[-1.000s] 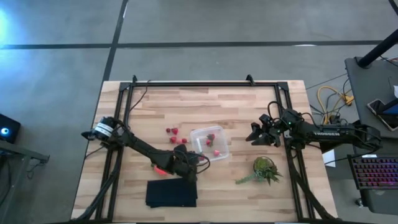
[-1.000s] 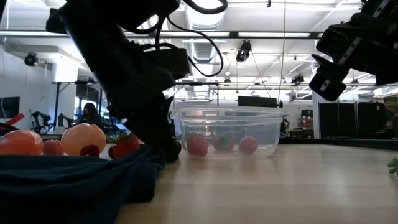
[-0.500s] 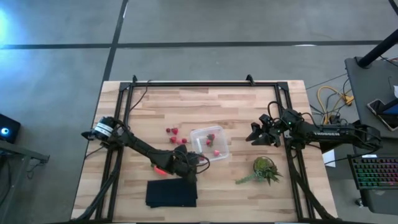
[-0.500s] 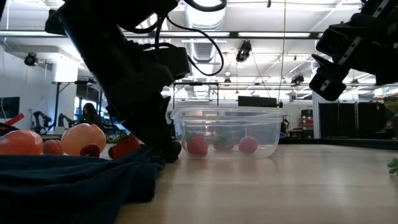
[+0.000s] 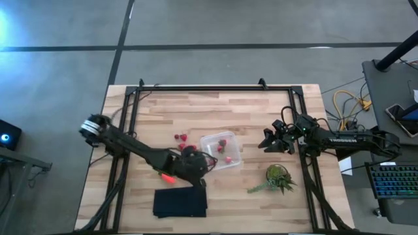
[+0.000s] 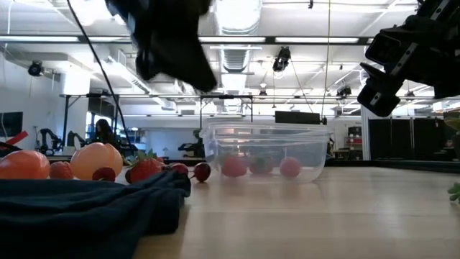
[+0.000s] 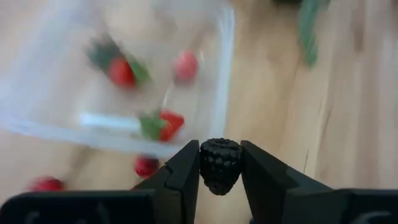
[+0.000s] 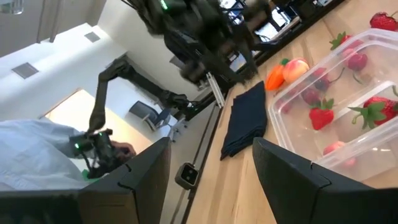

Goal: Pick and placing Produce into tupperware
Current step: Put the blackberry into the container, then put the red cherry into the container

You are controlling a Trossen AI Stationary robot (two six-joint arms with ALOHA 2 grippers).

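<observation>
Tabletop (image 5: 248, 111): pale wooden planks, centre of the high view.
Mat (image 5: 179, 203): dark rumpled cloth rectangle, lower centre-left.
Plant (image 5: 279, 177): green leafy sprig, lower right.
Keyboard (image 5: 395, 179): blue-green-lit keys, far right edge.

The left gripper (image 7: 220, 163), clamped on a dark blackberry (image 7: 220, 163), is being raised from beside the black cloth (image 5: 179, 202) and carried toward the clear container (image 5: 221, 151).

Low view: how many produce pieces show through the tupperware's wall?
3, in a row on the floor of the tupperware: left piece, middle piece, right piece, the outer two reddish-pink, the middle one partly green. More may be hidden behind them.
</observation>
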